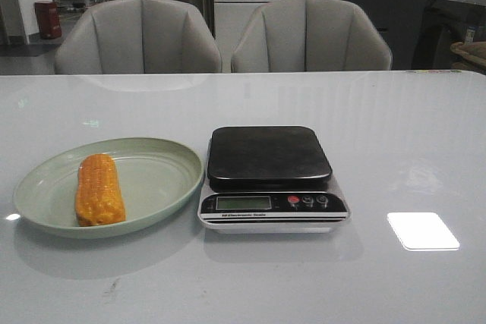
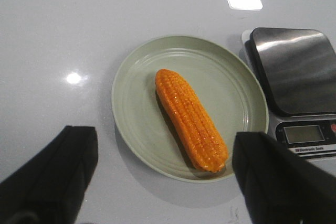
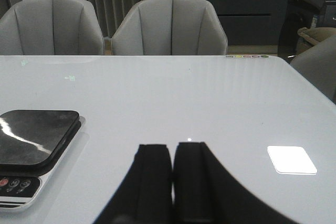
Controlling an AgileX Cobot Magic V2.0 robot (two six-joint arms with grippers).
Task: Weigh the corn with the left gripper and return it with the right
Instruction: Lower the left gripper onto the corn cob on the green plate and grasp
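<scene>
The orange-yellow corn lies on a pale green plate left of the scale, whose black platform is bare. In the left wrist view the corn lies slantwise on the plate and the scale is beside it. My left gripper is open and empty, above the plate's near edge, its fingers wide apart. My right gripper is partly open and empty over bare table, to the right of the scale. Neither gripper shows in the front view.
The table is white and glossy, with a bright light reflection at the front right. Two grey chairs stand behind the far edge.
</scene>
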